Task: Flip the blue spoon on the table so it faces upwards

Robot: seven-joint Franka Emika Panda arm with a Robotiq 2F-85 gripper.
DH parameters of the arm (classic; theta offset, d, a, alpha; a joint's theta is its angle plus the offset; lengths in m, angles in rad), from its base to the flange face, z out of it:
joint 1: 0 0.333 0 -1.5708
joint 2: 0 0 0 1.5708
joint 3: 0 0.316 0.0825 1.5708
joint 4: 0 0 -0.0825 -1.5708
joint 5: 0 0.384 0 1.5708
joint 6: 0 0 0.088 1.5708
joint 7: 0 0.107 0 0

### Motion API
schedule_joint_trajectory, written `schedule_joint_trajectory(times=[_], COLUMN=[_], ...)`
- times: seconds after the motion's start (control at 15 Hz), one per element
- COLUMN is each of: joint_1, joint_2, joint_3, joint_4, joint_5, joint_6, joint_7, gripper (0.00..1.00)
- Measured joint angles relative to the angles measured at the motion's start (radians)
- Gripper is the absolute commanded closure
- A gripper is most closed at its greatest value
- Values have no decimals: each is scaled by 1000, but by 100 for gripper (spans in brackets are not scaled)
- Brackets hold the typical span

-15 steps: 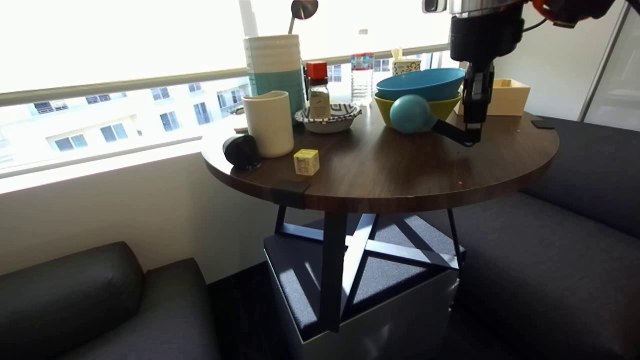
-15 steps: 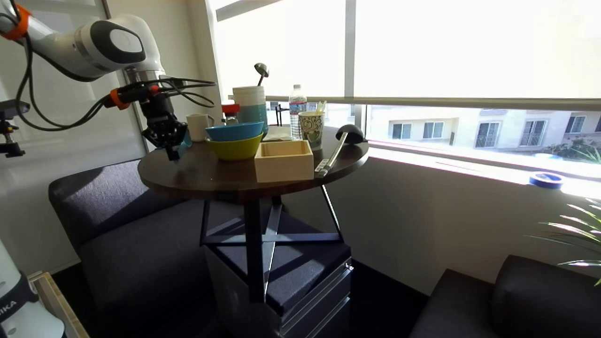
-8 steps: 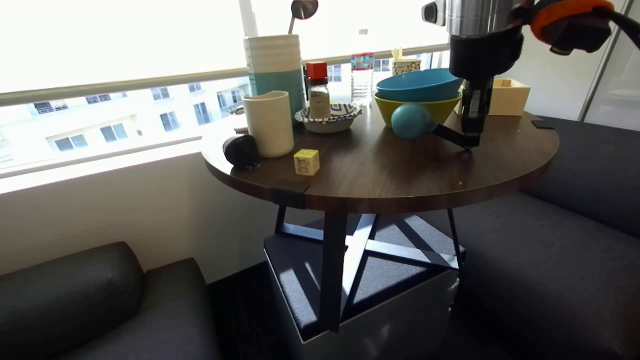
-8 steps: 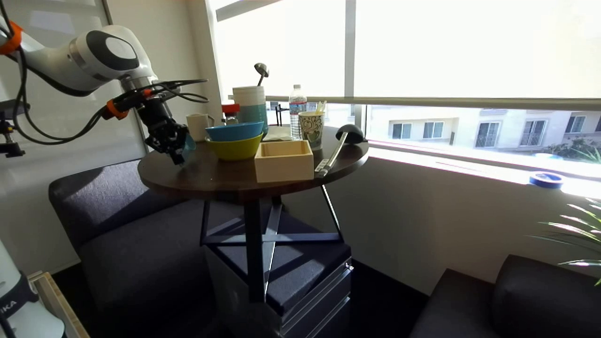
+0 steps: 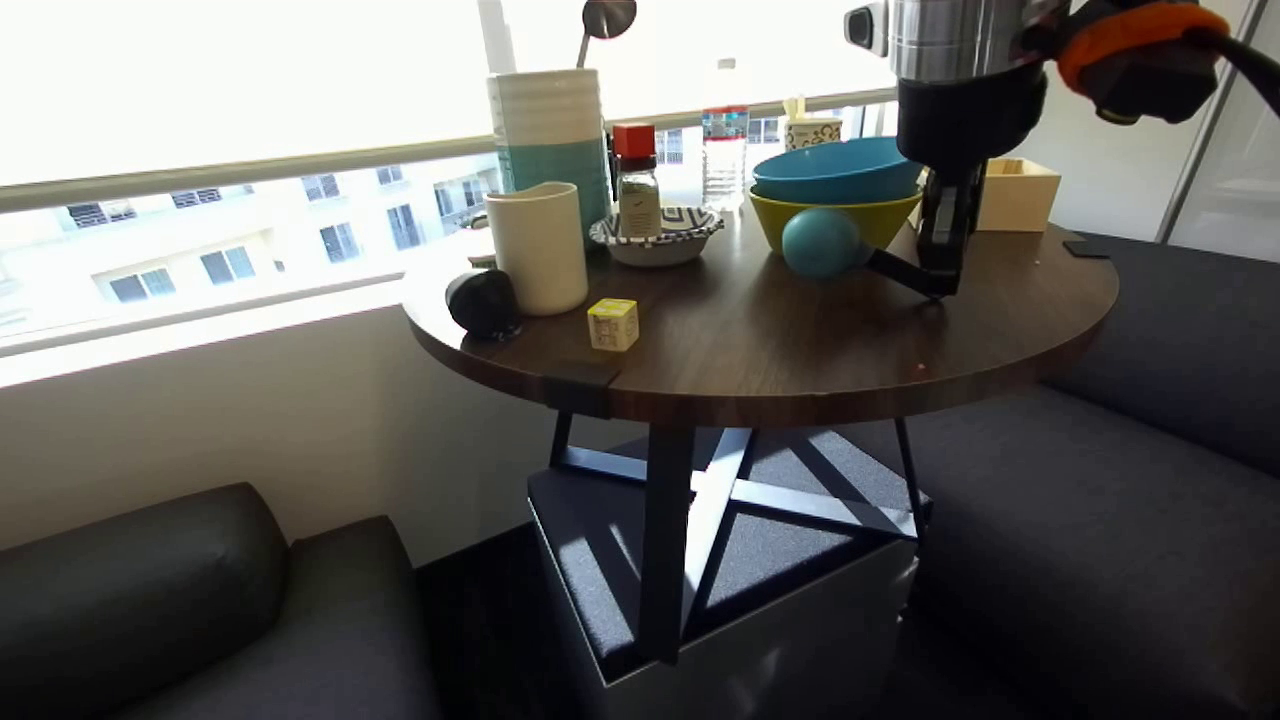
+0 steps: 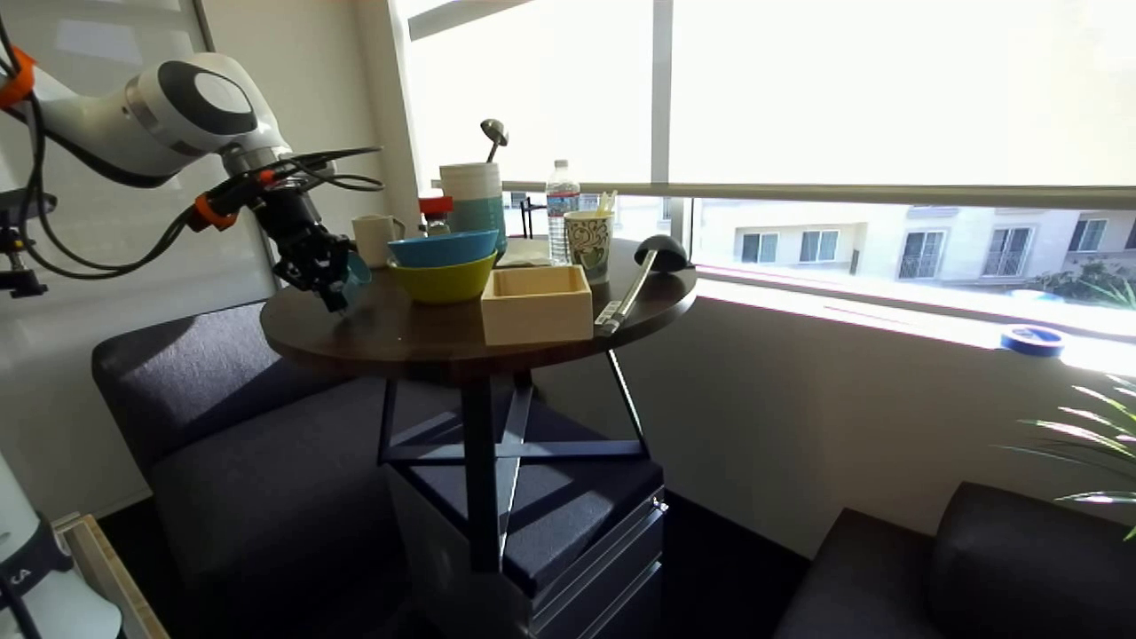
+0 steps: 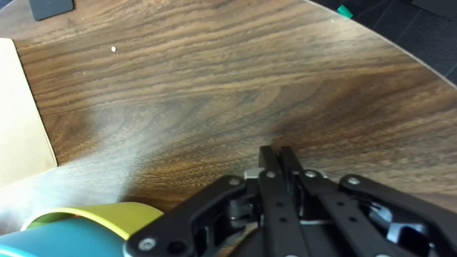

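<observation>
The blue spoon (image 5: 822,243) has a round teal bowl and a dark handle. In an exterior view its rounded outside shows and the handle slopes down from the bowl to my fingertips. My gripper (image 5: 938,285) is shut on the handle, fingertips at or just above the brown table (image 5: 740,345). The bowl looks raised off the tabletop. In an exterior view the spoon (image 6: 358,270) is partly hidden behind the gripper (image 6: 337,300). In the wrist view the fingers (image 7: 276,153) are nearly together over the wood, and the spoon is mostly hidden.
A blue mixing bowl (image 5: 840,170) sits in a yellow bowl (image 5: 890,222) just behind the spoon. A wooden box (image 6: 538,315) and a ladle (image 6: 637,288) lie beyond. A white mug (image 5: 540,250), a yellow cube (image 5: 613,324) and a spice jar (image 5: 640,205) are also on the table.
My gripper has moved down and tilted a little with the spoon in it. The spoon's bowl has dropped slightly toward the table. Over the last half second there is little movement.
</observation>
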State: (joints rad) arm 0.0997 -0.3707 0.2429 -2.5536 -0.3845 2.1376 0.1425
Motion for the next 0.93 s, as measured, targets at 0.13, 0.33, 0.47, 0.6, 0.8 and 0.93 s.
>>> schedule_joint_trajectory(times=[0.13,0.33,0.47,0.6,0.8,0.93], joint_1=[0,0,0,0,6,9], joint_2=[0,0,0,0,2,3], joint_3=[1,1,1,1,1,1], joint_4=[0,0,0,0,-14,-17], joint_5=[0,0,0,0,0,0], joint_6=[0,0,0,0,0,0], joint_7=[0,0,0,0,0,0], gripper=[98,95,91,83,77,74])
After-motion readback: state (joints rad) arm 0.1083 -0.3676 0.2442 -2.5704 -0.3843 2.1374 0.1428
